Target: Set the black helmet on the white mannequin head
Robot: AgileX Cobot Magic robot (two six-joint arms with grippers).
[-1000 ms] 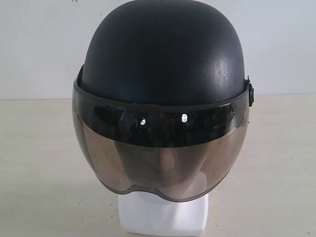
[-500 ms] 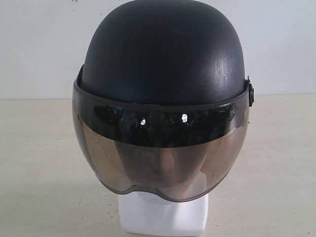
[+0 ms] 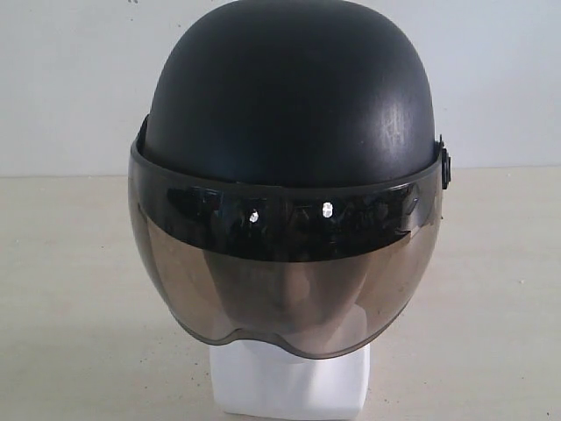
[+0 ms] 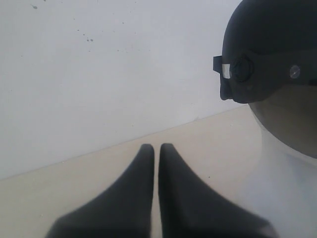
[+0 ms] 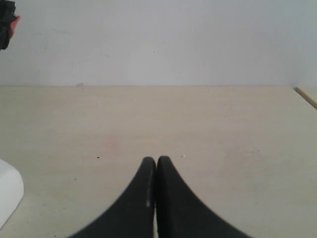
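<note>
The black helmet [image 3: 289,96] sits on the white mannequin head [image 3: 289,381], its smoky visor [image 3: 285,281] down over the face; only the blocky neck base shows below it. In the left wrist view the helmet [image 4: 272,44] covers the head [image 4: 282,173] off to one side of my left gripper [image 4: 156,148], whose fingers stand nearly together with nothing between them. My right gripper [image 5: 156,161] is shut and empty over bare table, with the head's base [image 5: 7,193] and a red buckle [image 5: 16,22] at the picture's edge. Neither gripper shows in the exterior view.
The pale wooden table [image 3: 70,289] runs around the head to a white wall [image 3: 70,79] behind. In the right wrist view the table's edge [image 5: 307,96] shows at the far side.
</note>
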